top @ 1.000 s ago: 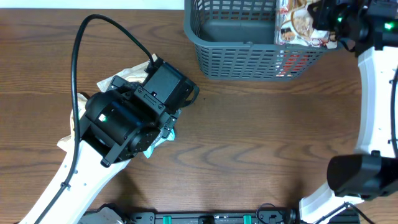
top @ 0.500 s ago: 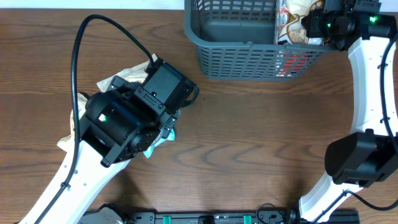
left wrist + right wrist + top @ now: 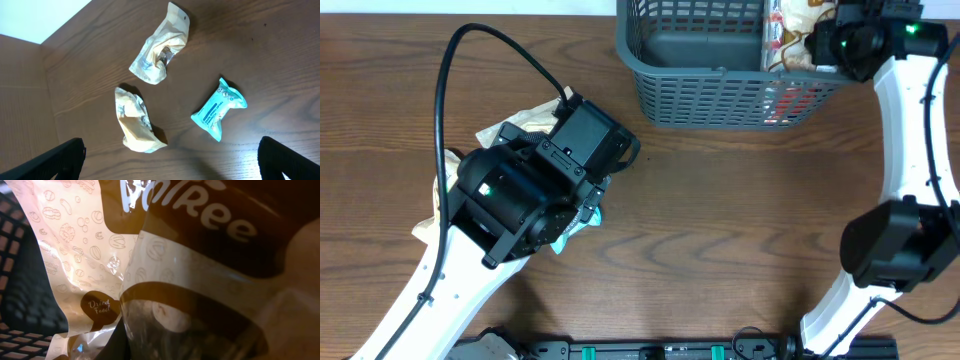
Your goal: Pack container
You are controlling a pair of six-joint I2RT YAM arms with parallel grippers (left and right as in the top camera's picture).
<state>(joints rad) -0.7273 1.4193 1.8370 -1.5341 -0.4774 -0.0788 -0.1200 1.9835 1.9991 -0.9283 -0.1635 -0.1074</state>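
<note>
Hovering: left jaws wide open, empty, above teal packet (image 3: pixel 219 114) | right jaws over container (image 3: pixel 700 95): grip unclear

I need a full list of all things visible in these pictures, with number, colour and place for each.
wooden table: one, brown, under everything
slotted plastic basket: one, dark grey-blue, far edge of the table
printed snack pouch: at least one, white and brown, right end of the basket
crumpled packets: two, cream, on the table's left side
small sealed packet: one, teal, on the table beside them
left gripper: one, black, open above the three packets
right gripper: one, black, at the pouch; jaws not visible
</note>
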